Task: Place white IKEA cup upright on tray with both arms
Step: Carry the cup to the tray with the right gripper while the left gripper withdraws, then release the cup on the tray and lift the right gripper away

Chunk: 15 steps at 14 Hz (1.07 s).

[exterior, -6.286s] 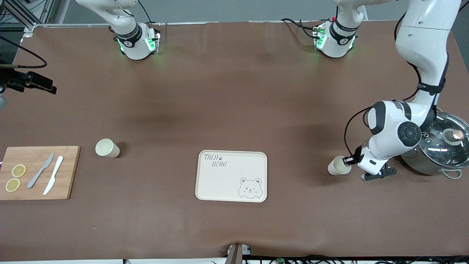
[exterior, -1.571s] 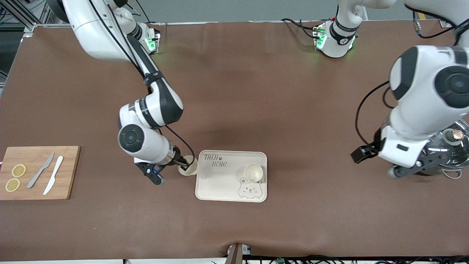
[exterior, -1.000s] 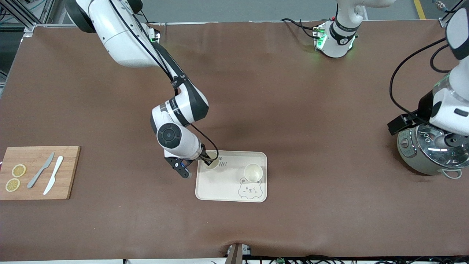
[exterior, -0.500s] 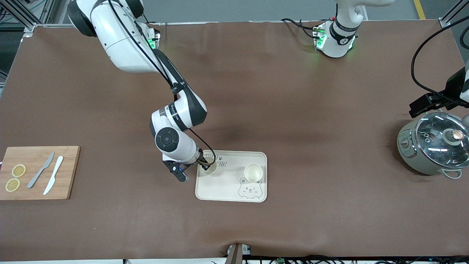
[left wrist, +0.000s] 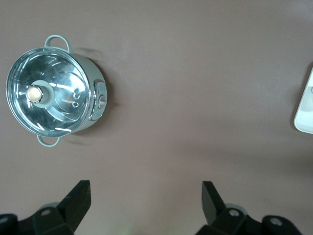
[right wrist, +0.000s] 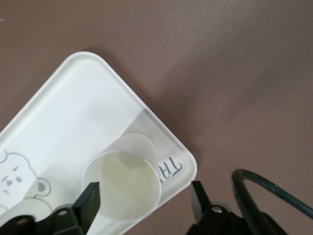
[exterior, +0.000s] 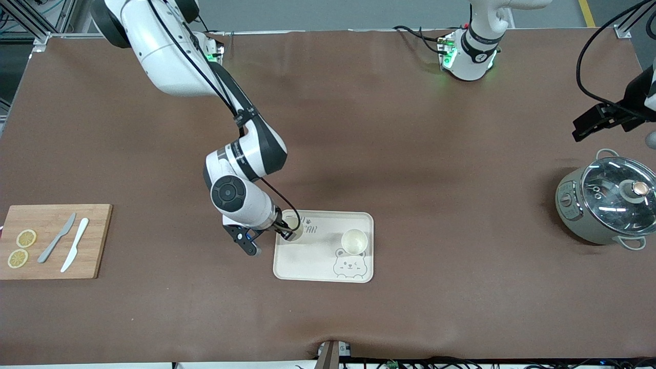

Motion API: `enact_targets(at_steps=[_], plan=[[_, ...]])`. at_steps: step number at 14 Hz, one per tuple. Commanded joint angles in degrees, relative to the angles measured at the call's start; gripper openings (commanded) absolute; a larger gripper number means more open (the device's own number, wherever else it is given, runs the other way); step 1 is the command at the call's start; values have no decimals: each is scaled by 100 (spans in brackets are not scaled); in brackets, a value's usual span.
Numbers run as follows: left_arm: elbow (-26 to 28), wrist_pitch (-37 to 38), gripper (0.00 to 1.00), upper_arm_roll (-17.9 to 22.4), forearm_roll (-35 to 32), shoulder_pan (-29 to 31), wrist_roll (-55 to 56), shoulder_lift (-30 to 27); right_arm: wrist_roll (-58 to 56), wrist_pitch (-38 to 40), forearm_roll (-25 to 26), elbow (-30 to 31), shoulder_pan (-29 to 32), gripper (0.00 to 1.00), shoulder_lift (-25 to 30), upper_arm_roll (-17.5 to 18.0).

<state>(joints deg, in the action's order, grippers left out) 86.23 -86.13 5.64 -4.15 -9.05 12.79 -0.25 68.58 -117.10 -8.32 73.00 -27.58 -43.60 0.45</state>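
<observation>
Cup (right wrist: 123, 183) upright on tray (right wrist: 73, 112)

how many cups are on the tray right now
2, both upright on the tray. One cup stands just above the bear drawing. The other cup is at the lettering corner, between the open fingers of the right gripper. None seems hidden.

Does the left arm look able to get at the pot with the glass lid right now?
Probably yes. The left gripper hangs open above bare table beside the pot, and nothing lies between them. The right gripper is busy at the tray.
</observation>
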Motion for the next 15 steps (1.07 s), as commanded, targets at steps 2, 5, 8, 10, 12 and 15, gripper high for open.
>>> enact_targets(at_steps=[2, 5, 8, 10, 12, 15], plan=[[404, -264, 100, -36, 20, 52, -311, -248, 6, 978, 182, -59, 411, 100, 877, 34], [404, -334, 100, -45, 20, 26, -312, -213, -432, 1987, 296, -32, 876, 100, 1484, 16], [404, -334, 100, -45, 20, 17, -321, -195, -599, 2305, 235, 151, 1324, 100, 2038, 95], [404, -334, 100, -45, 20, 8, -321, -151, -1562, 2595, 235, 503, 1797, 100, 2450, 305], [413, -334, 100, -45, 20, 8, -338, -142, -2862, 3033, 243, 575, 2072, 100, 2741, 359], [439, -256, 100, -45, 20, -9, -347, -160, -4059, 3377, 288, 583, 2598, 100, 2988, 350]])
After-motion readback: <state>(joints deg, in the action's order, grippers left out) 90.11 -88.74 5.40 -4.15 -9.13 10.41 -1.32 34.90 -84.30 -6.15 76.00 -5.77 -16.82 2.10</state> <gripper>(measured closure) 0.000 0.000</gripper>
